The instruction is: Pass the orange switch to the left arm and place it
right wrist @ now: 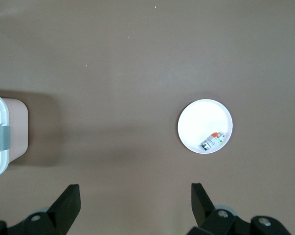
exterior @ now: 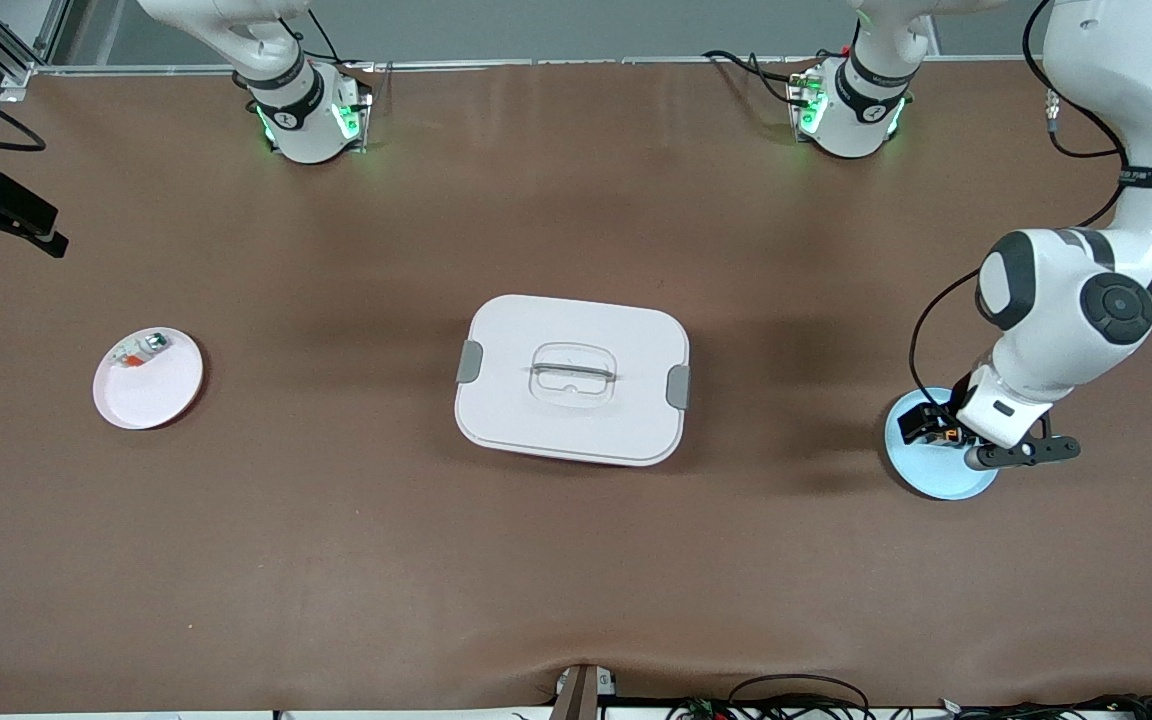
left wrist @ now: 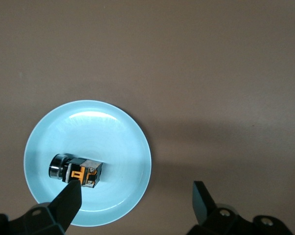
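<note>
Hovering spread-fingered, the left gripper (left wrist: 135, 198) overhangs a glossy round blue plate (left wrist: 118, 132) bearing the boxy orange switch (left wrist: 79, 171); right gripper (right wrist: 135, 200) likewise released.

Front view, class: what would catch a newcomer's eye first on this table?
The big white box sits mid-table between two small plates. Toward the left arm's end, the left gripper hangs open low over the blue plate, which holds the orange switch. Toward the right arm's end, a white plate carries a small whitish-green part; the right gripper waits open, high above the table.
</note>
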Tool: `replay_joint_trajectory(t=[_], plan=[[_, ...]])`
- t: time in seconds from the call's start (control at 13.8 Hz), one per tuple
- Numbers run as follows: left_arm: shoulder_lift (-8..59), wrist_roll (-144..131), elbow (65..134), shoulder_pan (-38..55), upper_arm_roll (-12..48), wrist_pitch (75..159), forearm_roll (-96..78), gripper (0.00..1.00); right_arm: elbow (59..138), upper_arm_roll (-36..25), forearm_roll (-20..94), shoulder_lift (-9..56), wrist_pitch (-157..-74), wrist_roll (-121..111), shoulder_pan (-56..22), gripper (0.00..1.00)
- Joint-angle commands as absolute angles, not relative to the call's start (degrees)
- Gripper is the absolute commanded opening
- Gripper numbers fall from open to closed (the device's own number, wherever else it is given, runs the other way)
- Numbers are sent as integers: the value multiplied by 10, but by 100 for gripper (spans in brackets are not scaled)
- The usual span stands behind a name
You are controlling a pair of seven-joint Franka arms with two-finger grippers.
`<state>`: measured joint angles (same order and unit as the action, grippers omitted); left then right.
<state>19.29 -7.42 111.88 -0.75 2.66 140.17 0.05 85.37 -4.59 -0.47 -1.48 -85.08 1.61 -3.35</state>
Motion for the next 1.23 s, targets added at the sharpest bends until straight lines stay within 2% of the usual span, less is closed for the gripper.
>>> replay_joint_trajectory(t=[0.0, 0.14, 0.29, 0.43, 1.16], plan=[[137, -57, 1150, -5, 25, 1400, -11, 100, 865, -46, -18, -27, -846, 21, -40, 100], [107, -58, 1156, -5, 25, 1377, -10, 100, 865, -46, -18, -27, -845, 21, -40, 100], [80, -61, 1149, -7, 25, 1315, -10, 100, 865, -46, -18, -27, -845, 21, -40, 100], [75, -61, 1112, -10, 25, 1251, 0, 100, 865, -47, -18, -27, -846, 21, -40, 100], [-54, -33, 1102, -14, 24, 1115, 1, 100, 866, -46, -17, -26, -839, 23, -40, 100]])
